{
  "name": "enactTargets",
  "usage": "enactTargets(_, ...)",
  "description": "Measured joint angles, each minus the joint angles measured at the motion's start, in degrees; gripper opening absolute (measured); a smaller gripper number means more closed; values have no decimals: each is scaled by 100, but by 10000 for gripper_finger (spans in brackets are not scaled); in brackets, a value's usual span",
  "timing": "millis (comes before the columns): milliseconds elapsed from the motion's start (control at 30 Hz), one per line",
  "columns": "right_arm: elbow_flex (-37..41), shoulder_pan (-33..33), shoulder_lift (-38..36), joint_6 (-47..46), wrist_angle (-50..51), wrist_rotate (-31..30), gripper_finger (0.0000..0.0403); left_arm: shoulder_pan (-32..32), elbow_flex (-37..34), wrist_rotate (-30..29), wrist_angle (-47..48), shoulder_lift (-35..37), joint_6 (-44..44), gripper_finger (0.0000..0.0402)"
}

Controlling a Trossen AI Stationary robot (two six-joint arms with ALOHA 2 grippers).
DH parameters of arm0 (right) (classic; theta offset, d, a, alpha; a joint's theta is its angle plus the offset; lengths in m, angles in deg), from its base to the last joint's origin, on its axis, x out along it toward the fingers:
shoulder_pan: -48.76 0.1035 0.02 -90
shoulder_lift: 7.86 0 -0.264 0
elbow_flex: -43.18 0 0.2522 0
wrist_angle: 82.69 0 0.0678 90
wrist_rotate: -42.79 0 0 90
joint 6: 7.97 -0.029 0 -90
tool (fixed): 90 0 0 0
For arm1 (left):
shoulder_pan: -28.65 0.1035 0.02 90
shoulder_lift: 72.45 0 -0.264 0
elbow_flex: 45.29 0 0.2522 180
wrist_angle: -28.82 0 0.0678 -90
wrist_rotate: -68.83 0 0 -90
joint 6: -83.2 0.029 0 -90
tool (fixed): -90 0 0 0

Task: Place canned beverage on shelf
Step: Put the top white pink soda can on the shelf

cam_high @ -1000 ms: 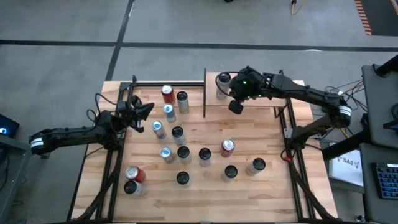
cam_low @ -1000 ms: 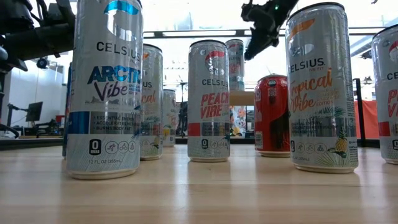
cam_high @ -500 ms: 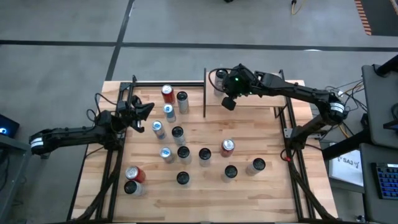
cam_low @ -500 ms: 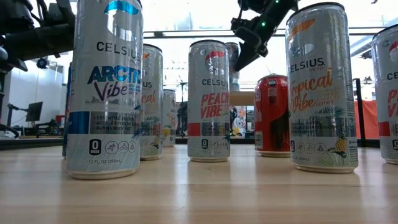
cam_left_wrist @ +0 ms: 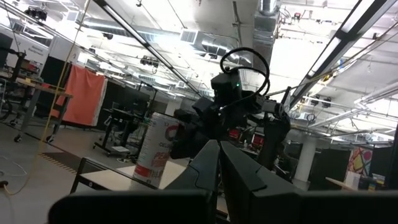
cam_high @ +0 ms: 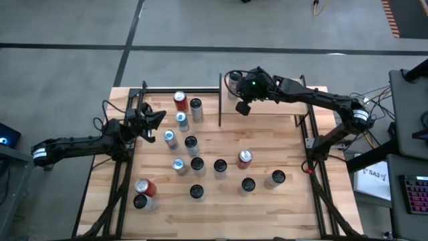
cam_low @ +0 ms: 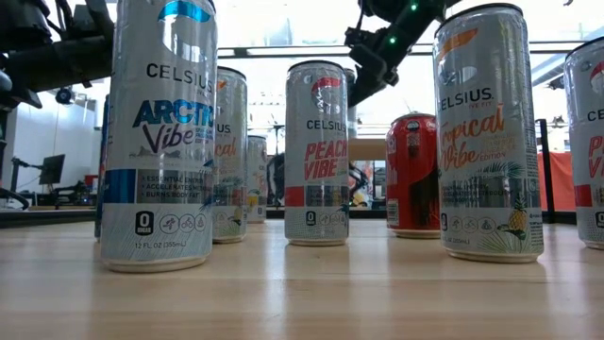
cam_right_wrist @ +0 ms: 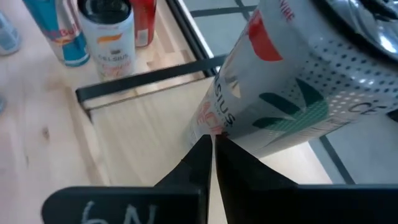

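Right end effector [cam_high: 242, 107], fingers together, nudges can [cam_high: 233, 87] on shelf [cam_high: 267, 107] at table's far edge; next: straighten, retreat.

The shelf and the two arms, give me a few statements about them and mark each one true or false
1. A can stands on the shelf. True.
2. The right gripper hangs over the shelf with its fingers shut. True.
3. The right gripper holds a can. False: nothing is between its shut fingers; the can stands beside them.
4. The left gripper is over the shelf. False: it is at the table's left side, near the cans there.
5. Every can on the table is red. False: only a few are red.
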Motion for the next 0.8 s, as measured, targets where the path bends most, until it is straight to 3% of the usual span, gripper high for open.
enactTargets(433,9,-109,366,117,13,-11,13,0,0,-8,0,-9,19,0)
enactTargets(633,75,-109,36,127,412,282,13,-1,0,-6,-9,-67,152,0)
enactTargets(800,824,-120,-491,129,-421,500,13,0,230,-70,-24,-285,455,0)
